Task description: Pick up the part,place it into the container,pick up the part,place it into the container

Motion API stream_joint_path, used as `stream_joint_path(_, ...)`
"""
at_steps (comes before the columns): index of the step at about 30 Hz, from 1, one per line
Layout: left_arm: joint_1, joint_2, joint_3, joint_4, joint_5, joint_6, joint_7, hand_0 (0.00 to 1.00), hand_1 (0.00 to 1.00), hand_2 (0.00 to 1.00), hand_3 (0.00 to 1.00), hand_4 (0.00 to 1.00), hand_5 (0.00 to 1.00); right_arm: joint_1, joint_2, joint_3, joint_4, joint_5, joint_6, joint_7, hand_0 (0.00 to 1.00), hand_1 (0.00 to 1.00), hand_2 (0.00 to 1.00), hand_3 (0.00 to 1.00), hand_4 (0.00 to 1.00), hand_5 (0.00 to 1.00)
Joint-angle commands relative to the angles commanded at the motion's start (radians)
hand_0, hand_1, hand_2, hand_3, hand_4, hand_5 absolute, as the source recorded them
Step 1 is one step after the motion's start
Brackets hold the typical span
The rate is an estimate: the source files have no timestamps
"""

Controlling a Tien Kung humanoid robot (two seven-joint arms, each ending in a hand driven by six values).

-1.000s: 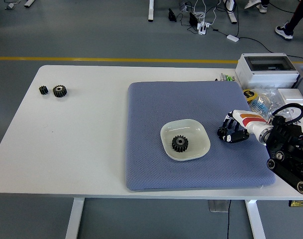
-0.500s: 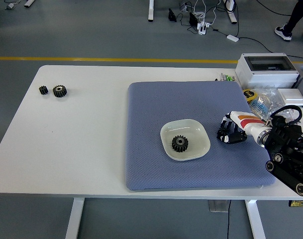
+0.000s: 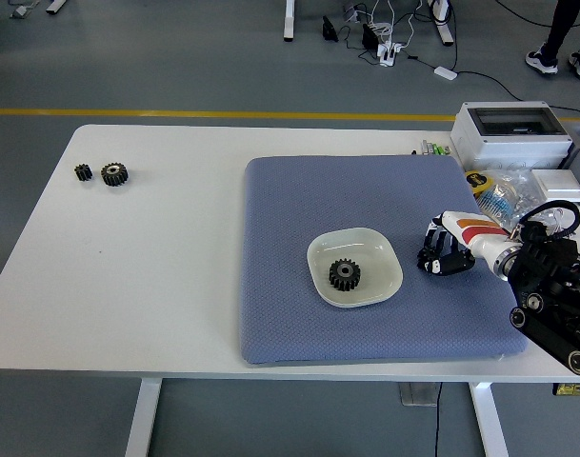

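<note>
Far left of the white table [image 3: 175,276]: two dark toothed metal gears sit side by side near the far-left corner, the smaller gear [image 3: 83,171] just left of the bigger gear [image 3: 114,173]. Both well apart from everything else, and a long way from the only arm in view. No left arm visible.

Centre: blue-grey textured fabric mat [image 3: 299,209] covers the table's right half. On it the pale rounded-square shallow dish [image 3: 320,249], i.e. the container, w/ one black gear [image 3: 344,274] lying flat inside, near the dish's middle. So one part looks delivered; one more to go, prob. the small gear in the right hand.

Right: black right arm comes in from the lower right corner; its right hand [image 3: 444,257] hovers low over the mat just beside the dish's right rim. Dark fingers [image 3: 434,259] are curled downward, loosely bunched. A small dark gear is visible between them, though the underside is hidden.

Behind the hand, a grey plastic box w/ clear lid [image 3: 511,131] and a clutter of packets at the table's right edge.

Risks, as I judge them:
- Hand so close to the dish: a sideways swing left could clip the rim, shove the dish or tip the gear out.
- Remaining gears are touching or nearly so; a grab at one may knock or drag the other.
- Elbow backing up could hit the clutter.
</note>
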Motion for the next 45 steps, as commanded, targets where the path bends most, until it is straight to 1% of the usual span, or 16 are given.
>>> stream_joint_path(5, 0.000, 0.000, 0.006, 0.000, -0.004, -0.001, -0.001, 0.676, 0.648, 0.673, 0.572, 0.672, 0.630, -0.005, -0.002, 0.004, 0.007, -0.001, -0.001, 0.001, 0.109, 0.253, 0.377, 0.438, 0.861, 0.187)
stream_joint_path(6, 0.000, 0.000, 0.007, 0.000, -0.005, -0.001, -0.001, 0.677, 0.649, 0.673, 0.572, 0.672, 0.631, -0.006, -0.004, 0.006, 0.010, -0.003, -0.002, 0.001, 0.107, 0.254, 0.377, 0.438, 0.861, 0.162)
stream_joint_path(8, 0.001, 0.000, 0.008, 0.000, -0.006, -0.001, -0.001, 0.677, 0.649, 0.673, 0.572, 0.672, 0.631, -0.008, -0.007, 0.012, 0.019, -0.006, -0.004, 0.002, 0.107, 0.254, 0.377, 0.438, 0.861, 0.162)
stream_joint_path(19, 0.000, 0.000, 0.007, 0.000, -0.004, -0.002, -0.002, 0.677, 0.649, 0.673, 0.572, 0.671, 0.630, -0.007, -0.032, 0.050, 0.098, -0.040, -0.011, -0.004, 0.101, 0.250, 0.377, 0.436, 0.861, 0.152)
stream_joint_path(27, -0.003, 0.001, 0.005, 0.000, -0.004, -0.002, -0.003, 0.677, 0.649, 0.669, 0.572, 0.671, 0.630, -0.005, -0.038, 0.061, 0.129, -0.055, -0.011, -0.009, 0.101, 0.248, 0.375, 0.434, 0.862, 0.148)
stream_joint_path(31, -0.002, 0.002, 0.001, 0.000, -0.003, -0.002, -0.004, 0.677, 0.646, 0.667, 0.571, 0.672, 0.628, -0.011, -0.049, 0.075, 0.184, -0.076, -0.015, -0.015, 0.103, 0.246, 0.373, 0.435, 0.858, 0.145)
stream_joint_path(35, -0.002, 0.003, 0.001, 0.000, -0.002, -0.003, -0.003, 0.677, 0.646, 0.667, 0.571, 0.672, 0.628, -0.010, -0.063, 0.081, 0.266, -0.103, -0.019, -0.025, 0.103, 0.246, 0.373, 0.435, 0.858, 0.145)
stream_joint_path(36, -0.003, 0.003, 0.001, 0.000, -0.003, -0.003, -0.003, 0.676, 0.645, 0.666, 0.571, 0.671, 0.627, -0.010, -0.066, 0.081, 0.278, -0.109, -0.019, -0.027, 0.108, 0.244, 0.372, 0.436, 0.859, 0.142)
stream_joint_path(38, -0.003, 0.003, 0.001, 0.000, -0.002, -0.003, -0.003, 0.676, 0.645, 0.666, 0.571, 0.671, 0.627, -0.008, -0.074, 0.077, 0.336, -0.133, -0.017, -0.036, 0.108, 0.244, 0.372, 0.436, 0.859, 0.142)
stream_joint_path(39, -0.003, 0.003, 0.001, 0.000, -0.001, -0.003, -0.003, 0.676, 0.645, 0.666, 0.571, 0.671, 0.627, -0.007, -0.076, 0.075, 0.351, -0.137, -0.016, -0.037, 0.108, 0.244, 0.372, 0.436, 0.859, 0.142)
stream_joint_path(43, -0.003, 0.004, 0.000, 0.000, -0.001, -0.003, -0.003, 0.676, 0.646, 0.665, 0.572, 0.671, 0.627, 0.004, -0.084, 0.037, 0.431, -0.167, -0.003, -0.050, 0.109, 0.244, 0.374, 0.438, 0.856, 0.143)
stream_joint_path(45, -0.004, 0.004, -0.001, 0.000, 0.000, -0.002, -0.003, 0.676, 0.646, 0.665, 0.572, 0.671, 0.627, 0.013, -0.086, 0.011, 0.454, -0.178, 0.008, -0.055, 0.109, 0.244, 0.374, 0.438, 0.856, 0.143)
